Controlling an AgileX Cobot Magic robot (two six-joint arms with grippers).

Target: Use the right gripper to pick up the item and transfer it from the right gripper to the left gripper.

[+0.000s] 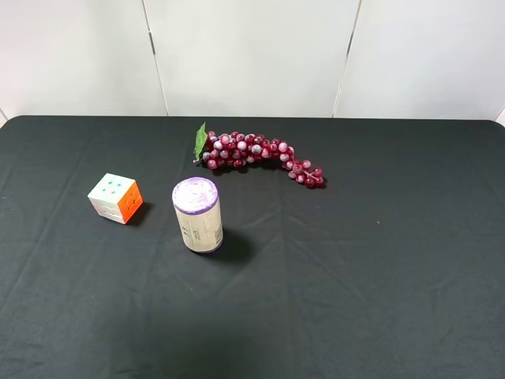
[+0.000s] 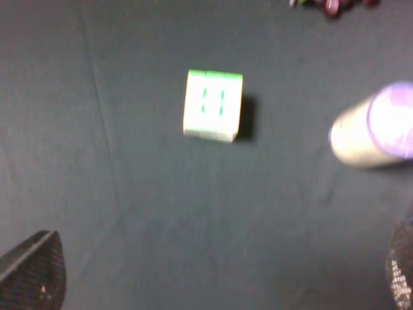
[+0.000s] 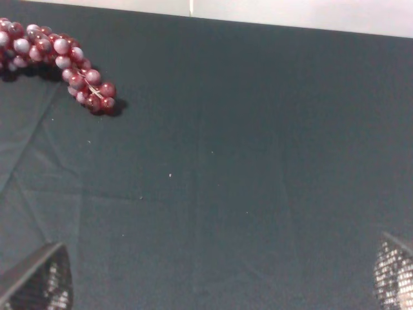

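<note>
Black cloth covers the table [image 1: 379, 268], faintly creased and matte. On it, the cube [image 1: 116, 197] sits at about nine o'clock from the table's middle, a small boxy puzzle with a pale green-dotted top, an orange side face and a whitish side; it is turned so one vertical edge points toward the near side of the table, and being cubic it has no long axis. Just beside it at its three o'clock stands the can [image 1: 197, 215], an upright cylinder with a purple lid and a beige label, apart from the cube. At twelve o'clock lies the bunch of grapes [image 1: 260, 154], glossy red beads with one green leaf, strung sideways. The left gripper [image 2: 213, 274] hangs high, short of the cube on its near side, with its jaws spread wide and empty; the right gripper [image 3: 219, 278] likewise stands wide apart over bare cloth, holding nothing
</note>
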